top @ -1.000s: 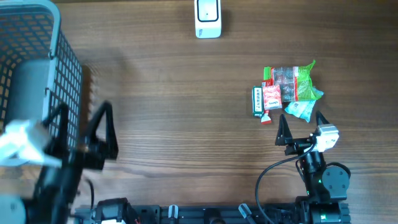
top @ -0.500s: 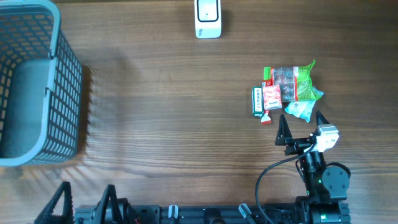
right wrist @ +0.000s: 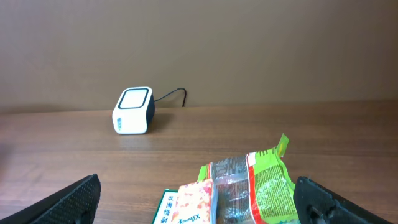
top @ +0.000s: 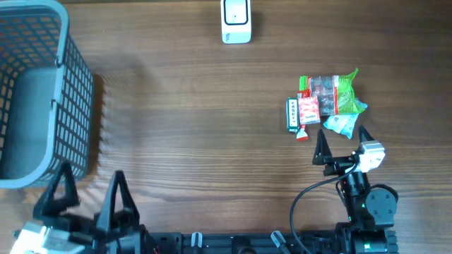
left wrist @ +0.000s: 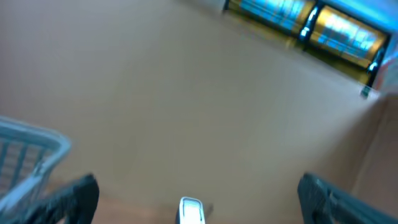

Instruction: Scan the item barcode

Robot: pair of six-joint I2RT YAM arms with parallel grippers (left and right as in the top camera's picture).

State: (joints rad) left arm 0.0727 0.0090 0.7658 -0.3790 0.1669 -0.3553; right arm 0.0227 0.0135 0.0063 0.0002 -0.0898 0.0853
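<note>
A pile of items lies right of centre: a green snack bag (top: 332, 92), a red packet (top: 308, 109), a small green-and-white box (top: 292, 115) and a teal packet (top: 342, 124). The white scanner (top: 236, 20) stands at the table's far edge. My right gripper (top: 343, 138) is open just in front of the pile, touching nothing; its wrist view shows the snack bag (right wrist: 255, 186) between the fingers and the scanner (right wrist: 133, 110) beyond. At the near left edge my left gripper (top: 90, 185) is open and empty. Its blurred wrist view shows the scanner (left wrist: 191, 210) far ahead.
A grey mesh basket (top: 78, 106) takes up the far left of the table, and its rim (left wrist: 31, 140) shows in the left wrist view. The scanner's cable (right wrist: 171, 94) runs off behind it. Bare wood lies between basket and pile.
The left arm has swung back from beside the basket to the table's near left edge, its gripper open throughout. The right arm and the items have not moved.
</note>
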